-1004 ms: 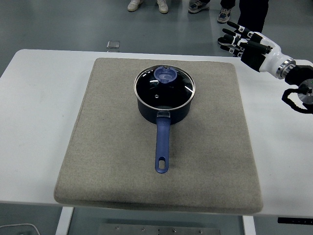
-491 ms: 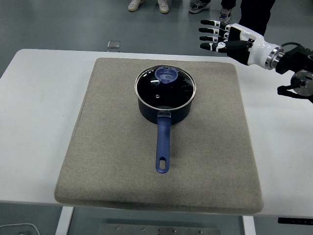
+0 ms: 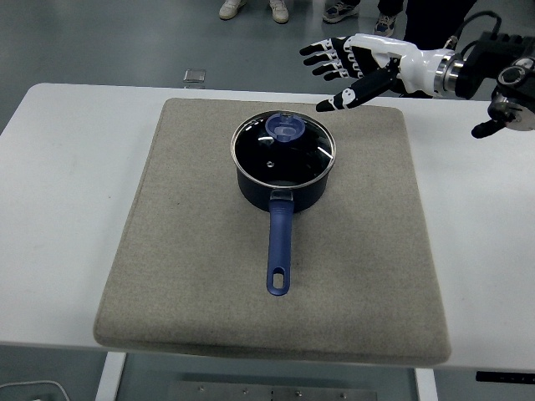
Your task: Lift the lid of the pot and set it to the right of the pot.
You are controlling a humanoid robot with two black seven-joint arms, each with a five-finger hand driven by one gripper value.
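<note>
So there's a white rectangular table [image 3: 67, 209] with rounded far corners, and most of its middle is covered by a big square grey-beige fabric mat [image 3: 192, 276] that looks kinda felt-like. The mat's near edge reaches the table's near edge. Behind the table the floor is grey-green [image 3: 109, 42], with a small square metal floor plate [image 3: 195, 77] just past the far edge. At the far side a few people's shoes [image 3: 278, 10] and dark trouser legs [image 3: 430, 21] show.
</note>
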